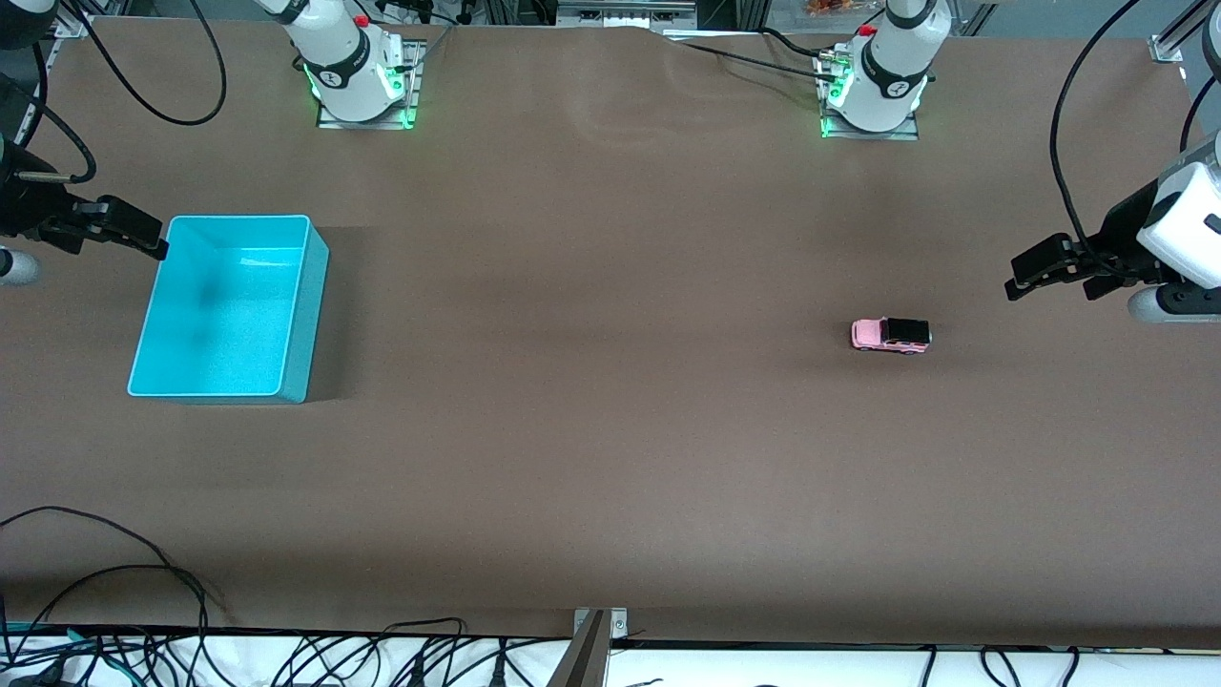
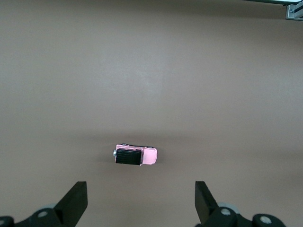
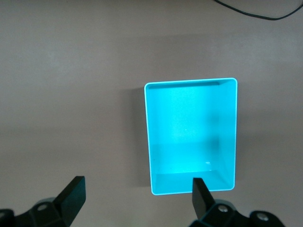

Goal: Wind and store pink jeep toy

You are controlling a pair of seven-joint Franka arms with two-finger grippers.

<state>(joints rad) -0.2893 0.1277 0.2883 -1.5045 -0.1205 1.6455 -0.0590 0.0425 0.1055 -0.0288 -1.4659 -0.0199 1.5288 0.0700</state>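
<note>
The pink jeep toy (image 1: 890, 335), light pink with a black roof and black wheels, stands on its wheels on the brown table toward the left arm's end; the left wrist view shows it as well (image 2: 135, 155). My left gripper (image 1: 1040, 272) hangs open above the table's edge at that end, apart from the jeep, with nothing between its fingers (image 2: 140, 201). My right gripper (image 1: 138, 234) is open and empty too, up by the outer rim of the teal bin (image 1: 310, 315), and the right wrist view (image 3: 137, 198) shows the bin (image 3: 147, 142) empty.
The two arm bases (image 1: 358, 67) (image 1: 882, 81) stand along the table's edge farthest from the front camera. Black cables (image 1: 124, 572) trail over the nearest edge at the right arm's end. Wide bare brown tabletop lies between the bin and the jeep.
</note>
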